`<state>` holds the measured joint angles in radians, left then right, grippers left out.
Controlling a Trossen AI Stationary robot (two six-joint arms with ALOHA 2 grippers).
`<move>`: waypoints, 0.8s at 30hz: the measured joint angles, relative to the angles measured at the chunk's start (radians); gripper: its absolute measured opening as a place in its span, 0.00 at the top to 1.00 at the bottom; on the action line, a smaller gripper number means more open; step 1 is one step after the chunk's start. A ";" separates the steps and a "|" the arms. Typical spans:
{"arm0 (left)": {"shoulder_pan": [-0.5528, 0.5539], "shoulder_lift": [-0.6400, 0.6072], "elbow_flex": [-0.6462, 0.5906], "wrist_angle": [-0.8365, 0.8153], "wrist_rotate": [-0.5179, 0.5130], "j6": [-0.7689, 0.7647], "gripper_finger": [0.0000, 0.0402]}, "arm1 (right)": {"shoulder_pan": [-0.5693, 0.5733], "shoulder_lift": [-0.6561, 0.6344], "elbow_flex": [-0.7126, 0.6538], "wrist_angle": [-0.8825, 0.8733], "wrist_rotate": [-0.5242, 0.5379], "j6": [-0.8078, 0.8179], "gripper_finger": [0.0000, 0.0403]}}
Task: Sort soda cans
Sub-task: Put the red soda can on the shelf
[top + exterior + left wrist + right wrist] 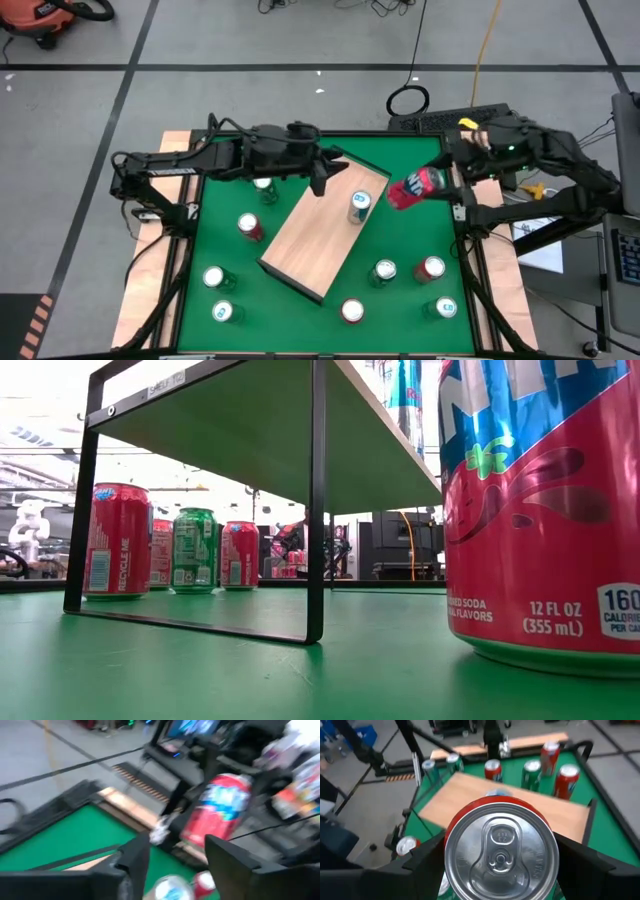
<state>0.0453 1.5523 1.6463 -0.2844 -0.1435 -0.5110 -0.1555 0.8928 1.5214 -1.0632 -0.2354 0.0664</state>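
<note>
My right gripper [442, 182] is shut on a red soda can with a blue label [415, 188], held high over the table's right side. My left gripper [320, 176] stands open over the far left end of the light wooden board [320, 240], with nothing between its fingers [136, 862]. A teal can [360, 206] stands upright on the board. Several more red, green and teal cans stand on the green mat around the board, one green can [265, 188] under my left arm. My right gripper pinches the red can's round side wall [451, 851] between its two fingers, one on either side. The can's silver top [500, 851] faces back toward the wrist. The can is lifted clear of the table and tilted far over, nearly on its side.
The board sits on a black metal frame [317, 500] raised above the mat [300, 310]. Red cans [250, 226] [352, 311] [430, 268] and green ones [215, 278] [384, 271] stand around it. A black rim [470, 270] borders the mat.
</note>
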 joint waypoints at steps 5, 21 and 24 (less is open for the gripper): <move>0.000 -0.001 0.000 0.142 0.068 -0.086 0.35 | 0.000 0.002 0.028 0.126 0.000 0.000 0.28; 0.015 -0.001 0.000 0.289 0.207 -0.318 0.20 | 0.000 0.105 0.028 0.509 -0.057 -0.135 0.28; 0.018 0.000 0.000 0.277 0.208 -0.345 0.20 | 0.000 0.136 0.028 0.533 -0.074 -0.133 0.27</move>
<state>0.0635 1.5520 1.6463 -0.0069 0.0642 -0.8561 -0.1551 1.0292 1.5494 -0.5304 -0.3090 -0.0669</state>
